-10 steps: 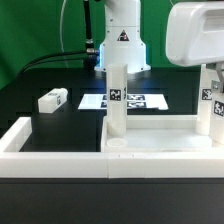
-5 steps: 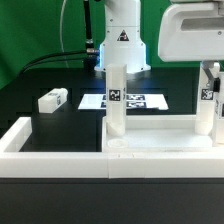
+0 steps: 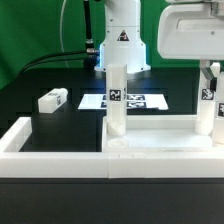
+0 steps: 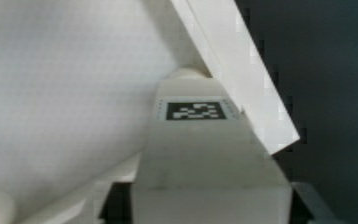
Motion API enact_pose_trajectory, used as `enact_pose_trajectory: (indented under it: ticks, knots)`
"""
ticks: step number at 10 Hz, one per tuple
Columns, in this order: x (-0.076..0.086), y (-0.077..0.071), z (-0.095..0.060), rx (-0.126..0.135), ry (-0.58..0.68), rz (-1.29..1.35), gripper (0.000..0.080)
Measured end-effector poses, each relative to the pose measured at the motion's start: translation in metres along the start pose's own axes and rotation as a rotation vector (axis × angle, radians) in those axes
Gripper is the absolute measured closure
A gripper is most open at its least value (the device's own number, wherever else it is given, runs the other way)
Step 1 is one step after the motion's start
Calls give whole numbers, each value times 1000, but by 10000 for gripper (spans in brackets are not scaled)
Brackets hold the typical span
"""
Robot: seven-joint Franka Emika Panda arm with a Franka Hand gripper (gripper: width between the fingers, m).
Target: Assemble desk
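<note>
The white tabletop slab [image 3: 160, 148] lies at the front with its raised rim up. One white leg post [image 3: 116, 100] stands upright at its corner on the exterior view's left. My gripper [image 3: 208, 72] is shut on a second tagged leg post [image 3: 208, 108], held upright at the slab's corner on the exterior view's right. In the wrist view my gripper [image 4: 204, 205] clasps this post [image 4: 202, 170] between dark fingers [image 4: 126, 200], with the slab [image 4: 60, 100] behind. I cannot tell whether the post is seated. A third leg post [image 3: 53, 99] lies loose on the exterior view's left.
The marker board [image 3: 140, 101] lies flat behind the standing post. A long low white border wall [image 3: 40, 150] runs along the front and up the exterior view's left side. The arm's base [image 3: 122, 40] stands at the back.
My gripper and the leg post in it have turned in place. The other parts have not moved.
</note>
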State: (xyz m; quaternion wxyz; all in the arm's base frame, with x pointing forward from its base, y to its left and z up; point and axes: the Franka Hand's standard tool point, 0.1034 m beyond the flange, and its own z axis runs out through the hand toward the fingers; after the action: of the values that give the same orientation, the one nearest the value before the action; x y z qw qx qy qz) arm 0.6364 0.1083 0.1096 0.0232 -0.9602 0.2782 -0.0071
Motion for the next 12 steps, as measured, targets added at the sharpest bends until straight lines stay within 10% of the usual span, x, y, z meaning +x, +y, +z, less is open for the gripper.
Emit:
enact_pose_trajectory:
  ticks: [5, 9, 10, 12]
  knots:
    - [-3, 5, 1, 72, -57, 657, 511]
    - [-2, 4, 2, 79, -64, 805, 464]
    - [-2, 5, 3, 76, -62, 767, 252]
    - [-1, 0, 1, 32, -33, 531, 178]
